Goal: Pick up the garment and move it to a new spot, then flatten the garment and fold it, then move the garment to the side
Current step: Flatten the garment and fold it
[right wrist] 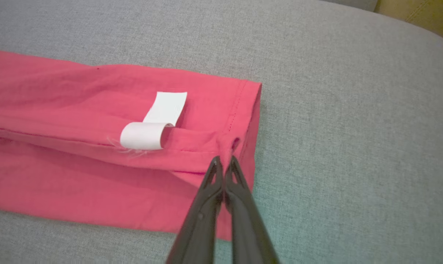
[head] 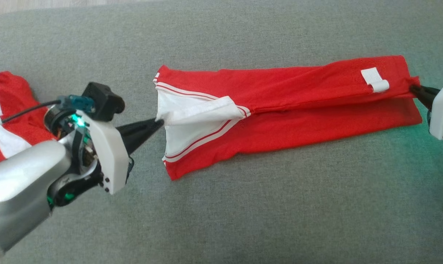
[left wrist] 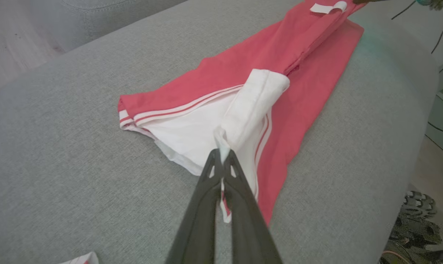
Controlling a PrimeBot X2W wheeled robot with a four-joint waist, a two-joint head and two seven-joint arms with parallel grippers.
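A red garment (head: pixel 298 106) with white panels and red-white stripes lies stretched lengthwise across the grey cushion (head: pixel 243 205), folded into a long band. My left gripper (head: pixel 159 123) is shut on the white fabric at its left end (left wrist: pixel 223 145). At the other end my right gripper (head: pixel 413 89) is shut on the red hem (right wrist: pixel 226 146). A white label (right wrist: pixel 153 124) curls out of the fold near that hem; the same label (head: pixel 375 80) shows in the head view.
Another red-and-white cloth (head: pixel 7 113) lies bunched at the cushion's far left, behind my left arm. The cushion's rounded edge (left wrist: pixel 419 121) drops off toward the floor, with cables and a patterned thing (left wrist: pixel 415 220) below.
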